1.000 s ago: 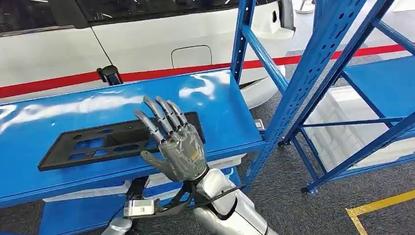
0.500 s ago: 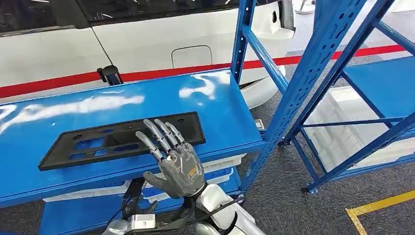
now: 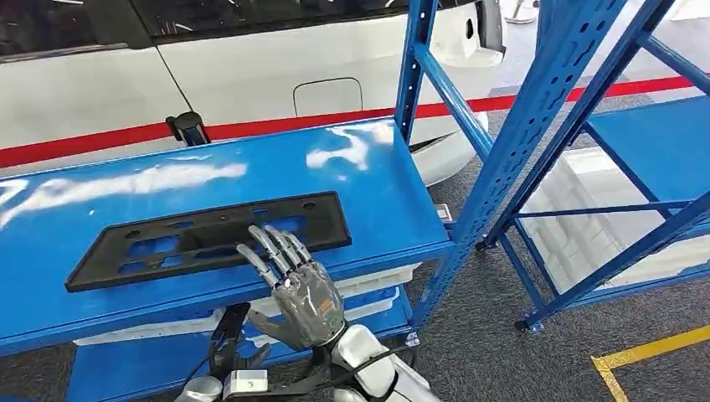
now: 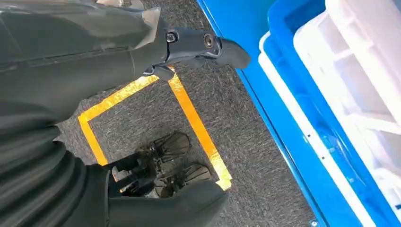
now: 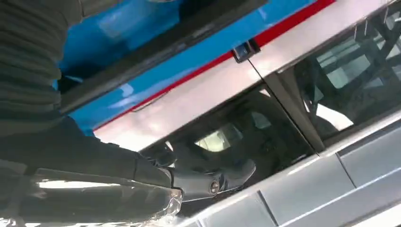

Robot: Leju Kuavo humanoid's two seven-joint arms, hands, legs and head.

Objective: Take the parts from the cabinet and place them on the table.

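Right robot hand [image 3: 303, 293], fingers spread and empty, beside the black panel [image 3: 209, 239] on the surface [image 3: 352, 167]; the panel looks stiff, light, best gripped along its near edge.

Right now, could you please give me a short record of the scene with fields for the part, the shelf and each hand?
part: black plastic panel, lying flat on the shelf
shelf: blue rack shelf, white car behind
right hand: right hand raised at the shelf's front edge, fingers spread over the panel's near edge, holding nothing
left hand: left hand hanging low over grey floor, holding nothing
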